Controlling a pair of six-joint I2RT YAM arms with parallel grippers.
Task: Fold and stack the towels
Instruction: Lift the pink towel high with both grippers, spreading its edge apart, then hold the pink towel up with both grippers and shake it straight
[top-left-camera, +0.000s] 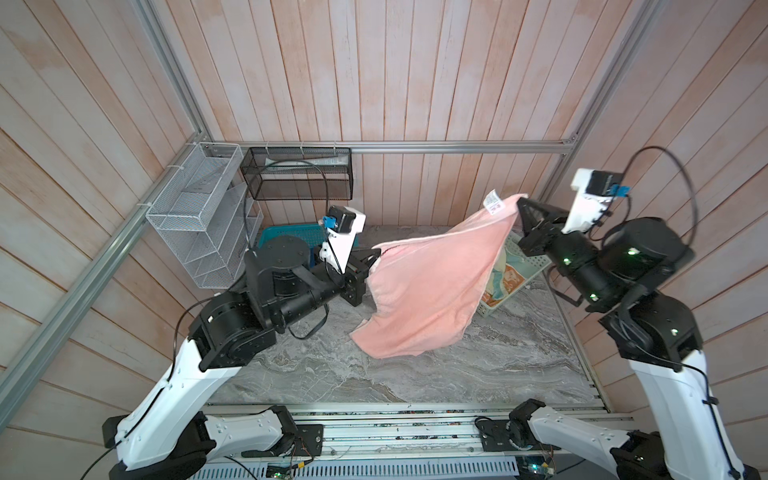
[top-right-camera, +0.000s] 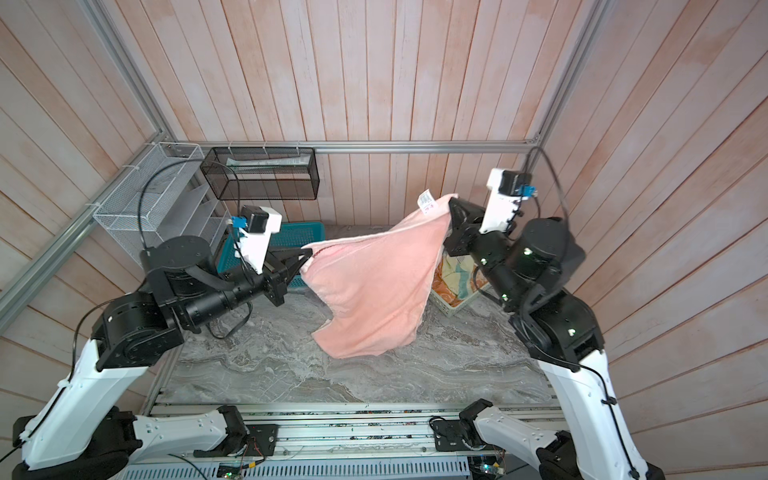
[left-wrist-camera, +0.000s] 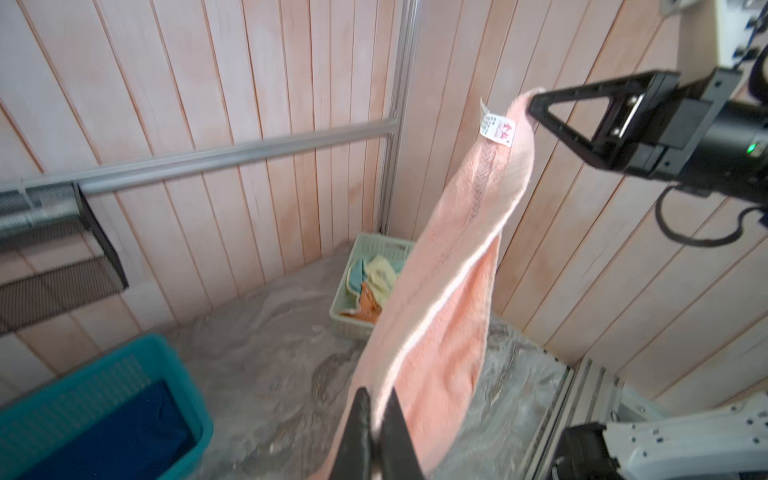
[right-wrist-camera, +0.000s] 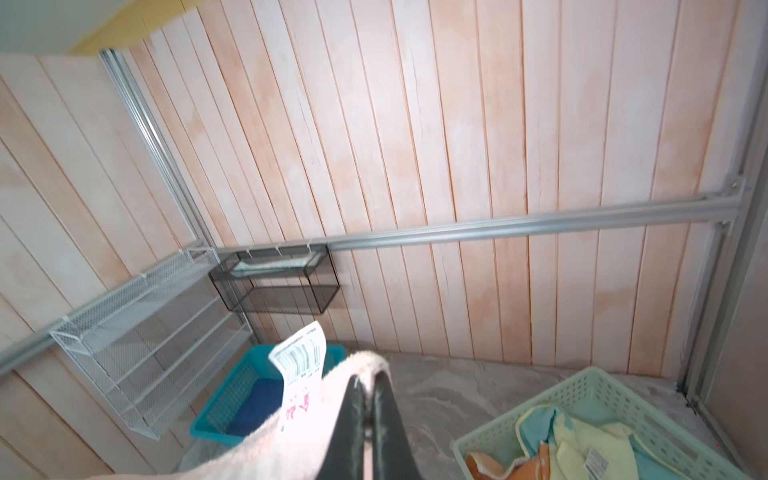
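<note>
Both arms are raised off the grey marbled table (top-left-camera: 457, 374) and reach toward each other, forearms nearly level, with the salmon pink towel (top-left-camera: 432, 286) strung between them. The left gripper (top-left-camera: 376, 253) points toward 3 o'clock and its jaws are pressed together on the towel's edge at the cloth's 9 o'clock side. The left wrist view shows the two dark fingers (left-wrist-camera: 361, 419) pinching the fabric with no gap. The right gripper (top-left-camera: 519, 201) sits higher, at the towel's 1 o'clock corner. Its jaws are likewise clamped tight on the corner beside the white tag (top-left-camera: 493, 202), which stands up above the grip (printed bars show on it in the right wrist view). The towel sags in a loose triangle, and its lowest flap hangs toward 6 o'clock, close over the table; whether it touches cannot be told.

At the table's 11 o'clock corner stands the teal basket (left-wrist-camera: 124, 357), perforated plastic, with the royal blue towel (left-wrist-camera: 116, 432) lying flat inside. At 2 o'clock the pale green tray (right-wrist-camera: 602, 386), also perforated, holds the crumpled pale yellow towel (right-wrist-camera: 590, 440) with teal patches and the orange towel (right-wrist-camera: 536, 461) bunched against it.

The pink cloth is soft terry with a lighter hemmed border. The walls are pale planks with aluminium rails. A white wire rack (top-left-camera: 199, 220) and a black mesh box (top-left-camera: 299, 174) hang there.
</note>
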